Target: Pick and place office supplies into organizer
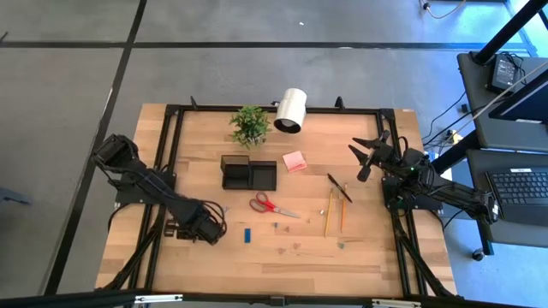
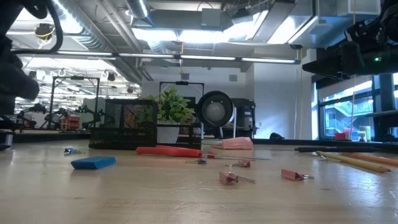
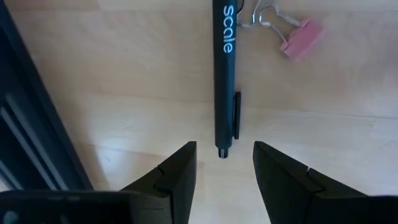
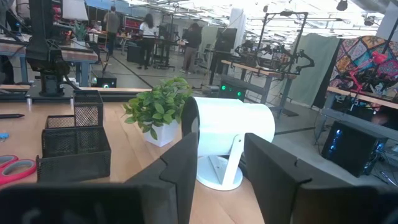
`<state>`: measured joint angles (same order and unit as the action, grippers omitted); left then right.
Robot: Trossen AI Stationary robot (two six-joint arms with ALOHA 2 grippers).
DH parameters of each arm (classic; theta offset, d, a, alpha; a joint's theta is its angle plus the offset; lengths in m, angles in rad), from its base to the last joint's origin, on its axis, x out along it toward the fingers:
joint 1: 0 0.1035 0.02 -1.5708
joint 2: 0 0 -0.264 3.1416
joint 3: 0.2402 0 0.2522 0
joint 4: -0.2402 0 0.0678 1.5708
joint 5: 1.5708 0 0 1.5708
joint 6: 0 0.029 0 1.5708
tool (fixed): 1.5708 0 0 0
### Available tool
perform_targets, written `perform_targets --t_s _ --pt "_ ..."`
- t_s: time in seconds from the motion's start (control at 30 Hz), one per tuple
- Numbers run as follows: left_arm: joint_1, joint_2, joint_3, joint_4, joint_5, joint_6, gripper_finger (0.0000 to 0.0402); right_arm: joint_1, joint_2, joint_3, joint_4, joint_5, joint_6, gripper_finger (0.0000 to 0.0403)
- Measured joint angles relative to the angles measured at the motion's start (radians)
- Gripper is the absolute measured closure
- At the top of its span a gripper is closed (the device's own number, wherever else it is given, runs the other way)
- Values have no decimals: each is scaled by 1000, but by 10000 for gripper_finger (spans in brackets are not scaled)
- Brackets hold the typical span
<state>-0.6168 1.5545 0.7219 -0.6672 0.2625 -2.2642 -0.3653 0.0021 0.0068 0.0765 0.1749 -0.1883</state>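
My left gripper (image 3: pixel 224 163) is open and hovers over the wood near the table's left front, its fingers on either side of the button end of a slim dark pen (image 3: pixel 224 68) printed "scale", without touching it. A pink binder clip (image 3: pixel 301 38) lies beside that pen. My right gripper (image 4: pixel 219 163) is open and raised near the table's right edge (image 1: pixel 368 160). The black mesh organizer (image 1: pixel 248 173) stands mid-table. Lying flat are the red-handled scissors (image 1: pixel 272 205), the blue block (image 1: pixel 247 233), the pink sticky pad (image 1: pixel 294 161), two yellow pencils (image 1: pixel 329 214), another dark pen (image 1: pixel 339 186) and small clips (image 2: pixel 229 178).
A green potted plant (image 1: pixel 250 125) and a white cylindrical lamp (image 1: pixel 292 109) stand at the far edge behind the organizer. The black metal frame (image 1: pixel 171 154) runs around the tabletop. Bare wood lies along the near edge. People show in the room beyond.
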Motion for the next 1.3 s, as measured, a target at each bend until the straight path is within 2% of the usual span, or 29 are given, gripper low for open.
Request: perform_targets --t_s 0.13,0.37,0.73,0.93,1.3 --pt "-7 0 -6 -5 -41 35 260 0 0 0 0 0 0 266" --pt "-6 -2 -27 10 -52 87 276 0 0 0 0 0 0 266" --pt "-35 -2 -27 6 -90 78 283 0 0 0 0 0 0 266" --pt "-54 -2 -27 7 -124 56 300 0 0 0 0 0 0 266" --pt "-57 -3 -27 4 -126 50 331 0 0 0 0 0 0 266"
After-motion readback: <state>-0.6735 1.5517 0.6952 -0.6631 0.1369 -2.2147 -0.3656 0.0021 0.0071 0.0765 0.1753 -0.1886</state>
